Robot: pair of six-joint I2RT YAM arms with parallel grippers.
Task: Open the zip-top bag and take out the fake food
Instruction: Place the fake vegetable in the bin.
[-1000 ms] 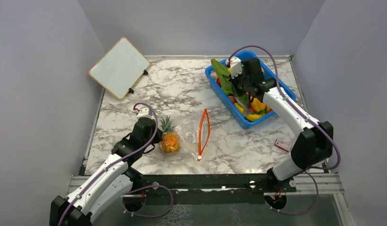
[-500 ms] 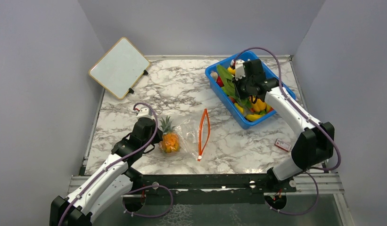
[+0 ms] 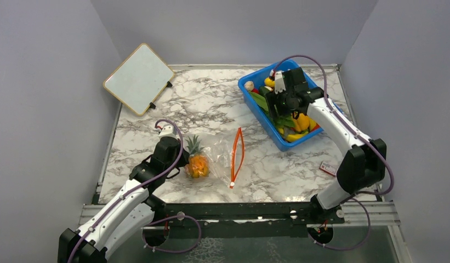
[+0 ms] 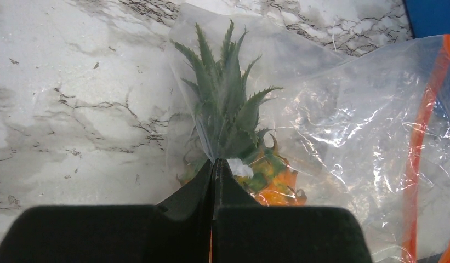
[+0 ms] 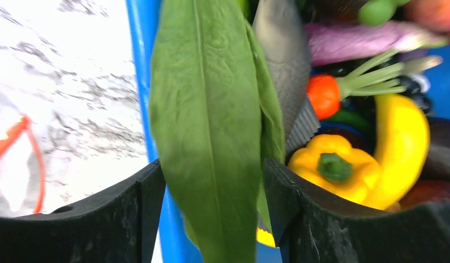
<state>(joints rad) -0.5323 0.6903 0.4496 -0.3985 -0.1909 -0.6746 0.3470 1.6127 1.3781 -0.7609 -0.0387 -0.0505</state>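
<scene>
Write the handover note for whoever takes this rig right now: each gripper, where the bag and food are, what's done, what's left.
Left gripper: jaws shut, pinching the zip-top bag at the end away from its zip, beside the pineapple.
Right gripper: jaws open over the blue bin, with the green leaf between them, apparently not clamped.
Things: the bag's red zip strip gapes open, and the pineapple is inside the bag.
Done: the bag is opened, and the leaf is at the bin with other toy food.
Left: get the pineapple out of the bag, probably into the bin.
</scene>
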